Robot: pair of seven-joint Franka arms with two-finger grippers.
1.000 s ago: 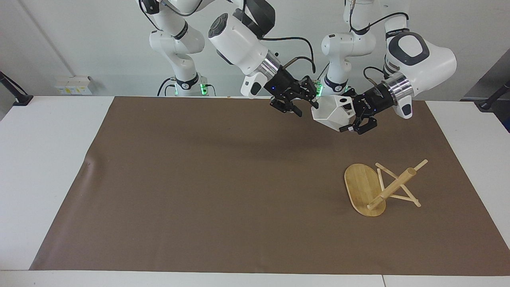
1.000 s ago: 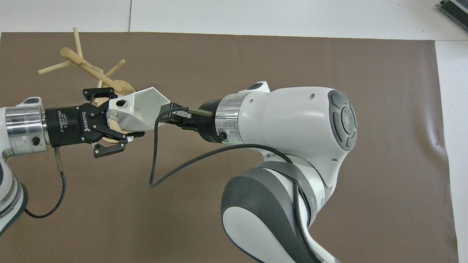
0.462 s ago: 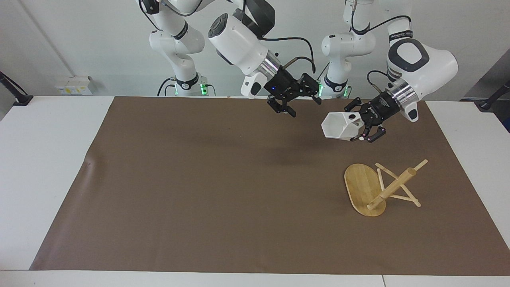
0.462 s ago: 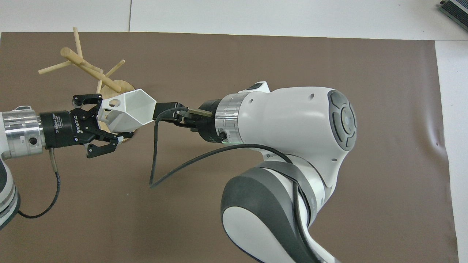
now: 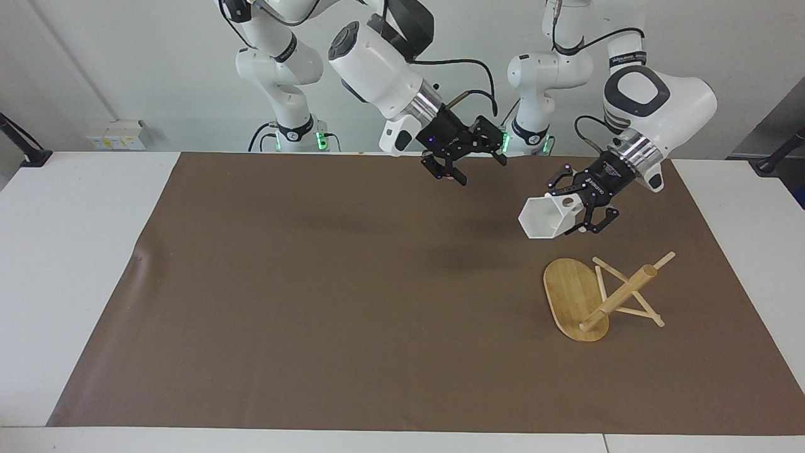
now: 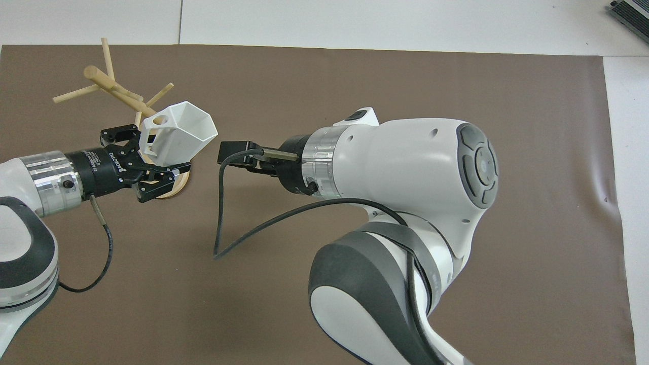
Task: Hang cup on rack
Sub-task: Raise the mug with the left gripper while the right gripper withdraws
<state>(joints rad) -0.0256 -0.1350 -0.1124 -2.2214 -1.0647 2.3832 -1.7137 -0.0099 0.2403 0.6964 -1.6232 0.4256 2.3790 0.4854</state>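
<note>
The white faceted cup (image 5: pixel 542 219) hangs in the air, held by its body in my left gripper (image 5: pixel 577 206), which is shut on it. The cup lies tilted with its mouth turned away from the gripper. It is over the brown mat close to the rack's base, and apart from the rack. The bamboo rack (image 5: pixel 619 294) stands on its oval base (image 5: pixel 569 289) toward the left arm's end of the table, with thin pegs crossing its post. In the overhead view the cup (image 6: pixel 180 129) and left gripper (image 6: pixel 149 154) cover part of the rack (image 6: pixel 114 88). My right gripper (image 5: pixel 468 155) is open and empty, up in the air over the mat's edge nearest the robots.
A brown mat (image 5: pixel 314 283) covers most of the white table. In the overhead view the right arm's large white body (image 6: pixel 405 172) covers the middle of the mat.
My left gripper has carried the cup away from the right gripper, down and toward the rack, turning the cup. The right gripper has drawn back a little and opened wider.
</note>
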